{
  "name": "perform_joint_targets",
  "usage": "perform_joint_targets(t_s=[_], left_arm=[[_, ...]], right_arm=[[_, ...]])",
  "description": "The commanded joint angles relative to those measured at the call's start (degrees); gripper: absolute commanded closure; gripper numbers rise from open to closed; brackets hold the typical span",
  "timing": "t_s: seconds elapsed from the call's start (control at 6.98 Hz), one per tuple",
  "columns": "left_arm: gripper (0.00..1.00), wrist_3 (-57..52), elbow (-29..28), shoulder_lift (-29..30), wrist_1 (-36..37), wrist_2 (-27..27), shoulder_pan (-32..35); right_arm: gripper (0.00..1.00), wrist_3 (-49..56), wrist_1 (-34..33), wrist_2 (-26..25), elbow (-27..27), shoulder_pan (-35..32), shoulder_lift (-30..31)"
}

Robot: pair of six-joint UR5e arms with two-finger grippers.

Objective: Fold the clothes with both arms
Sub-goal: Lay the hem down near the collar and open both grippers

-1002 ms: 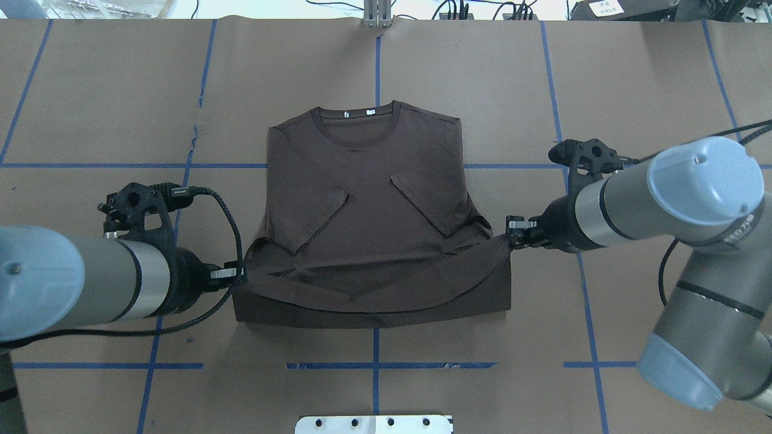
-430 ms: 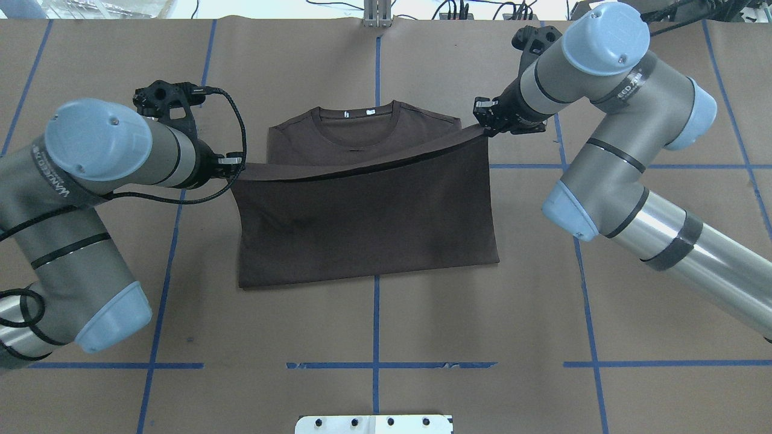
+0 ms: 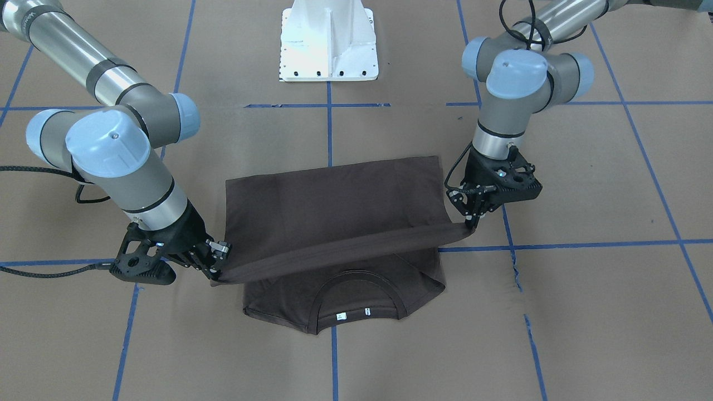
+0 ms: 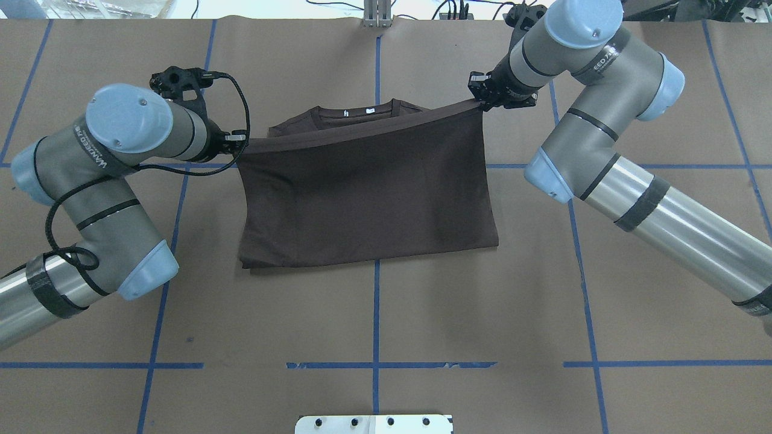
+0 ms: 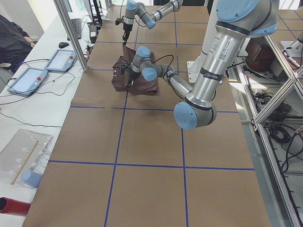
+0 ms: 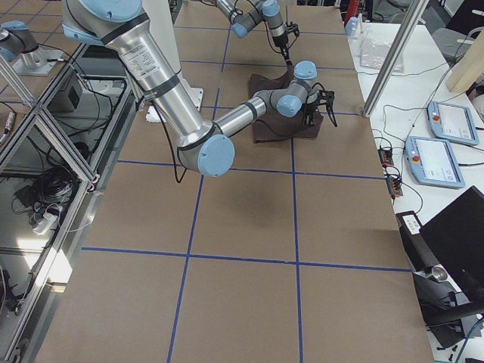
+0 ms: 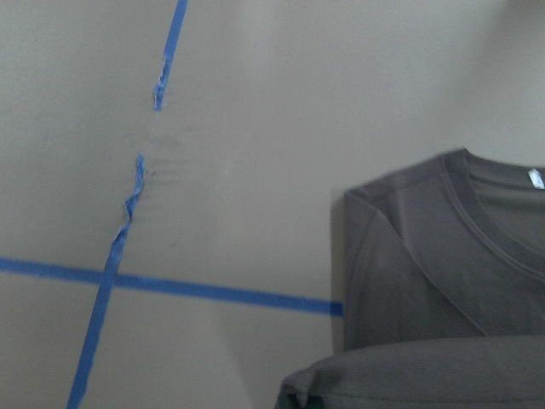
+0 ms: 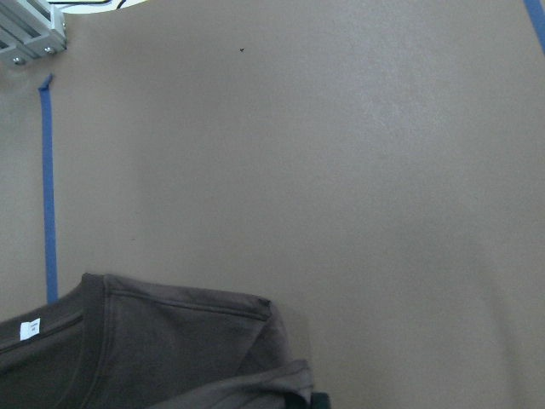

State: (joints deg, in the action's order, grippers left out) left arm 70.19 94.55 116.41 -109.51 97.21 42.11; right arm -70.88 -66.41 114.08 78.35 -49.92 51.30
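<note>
One dark brown T-shirt [image 4: 362, 205] lies doubled on the tabletop [image 4: 482, 325], its hem stretched taut as a raised band between the two claws. The left claw [image 4: 239, 144] is pinching one hem corner and the right claw [image 4: 480, 101] the other, each pressed onto only a small bite of cloth. Just beyond the band, the ribbed collar [image 4: 356, 116] and its white labels [image 4: 369, 111] show. The fold looks nearly carried over, with lowering and release not yet done.

The band runs aslant, with the right claw farther from the robot than the left claw. Set down like that, the hem would likely land crooked across the shoulders. Pulling the claws farther apart could tear a corner out of a shallow pinch. Slackening could let the middle sag and crease. Dragging onward while low might also shift the layer beneath the claws off square with the blue tape lines [image 4: 376, 325].
</note>
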Motion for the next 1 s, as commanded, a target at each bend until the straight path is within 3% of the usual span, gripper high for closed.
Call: perform_joint_targets(t_s=[0.0, 0.29, 0.86], left_arm=[[1.0, -0.06, -4.97, 4.16, -1.06, 0.0, 1.4], [1.0, 0.12, -8.85, 6.81, -1.15, 0.0, 1.75], [1.0, -1.02, -9.39, 7.16, -1.23, -0.26, 2.02]], right_arm=[[1.0, 0.04, 0.4, 0.0, -3.02, -0.17, -2.77], [1.0, 0.13, 2.93, 0.0, -6.0, 0.0, -3.48], [1.0, 0.04, 3.73, 0.08, -6.55, 0.18, -3.31]])
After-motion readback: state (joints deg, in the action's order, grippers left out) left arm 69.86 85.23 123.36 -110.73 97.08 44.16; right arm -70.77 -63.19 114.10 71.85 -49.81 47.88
